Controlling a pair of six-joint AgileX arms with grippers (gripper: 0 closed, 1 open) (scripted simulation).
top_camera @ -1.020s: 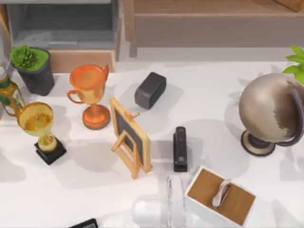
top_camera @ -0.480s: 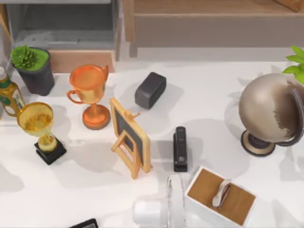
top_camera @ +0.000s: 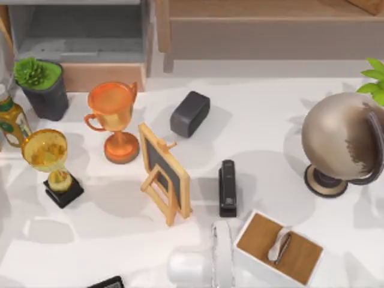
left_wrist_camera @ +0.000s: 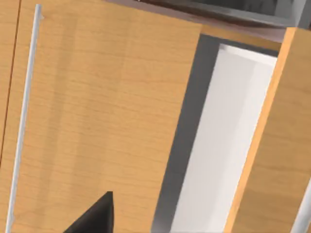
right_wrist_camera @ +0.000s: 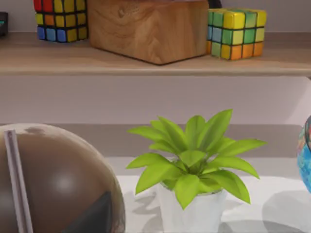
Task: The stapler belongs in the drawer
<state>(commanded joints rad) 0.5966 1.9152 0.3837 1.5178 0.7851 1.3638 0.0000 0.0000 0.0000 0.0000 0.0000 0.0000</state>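
The slim black stapler (top_camera: 227, 187) lies flat on the white table, a little right of centre and pointing front to back. At the back left the drawer (top_camera: 102, 76) stands open, showing a grey inside behind its tan front panel. A dark wedge of my left gripper (left_wrist_camera: 97, 218) shows in the left wrist view, close to a tan wooden panel with a slim metal bar (left_wrist_camera: 22, 121). A dark part of my right gripper (right_wrist_camera: 95, 218) shows in the right wrist view, before the globe (right_wrist_camera: 53, 179).
Between stapler and drawer stand a dark-grey block (top_camera: 189, 113), a small easel board (top_camera: 165, 174), an orange trophy (top_camera: 114, 117), a gold trophy (top_camera: 51, 159) and a potted plant (top_camera: 39, 84). A globe (top_camera: 342, 141) is at right, a wood-topped white box (top_camera: 279, 247) in front, a shelf (top_camera: 270, 24) behind.
A shadow on the table's front left has shifted. The stapler, the drawer and the other objects have stayed put.
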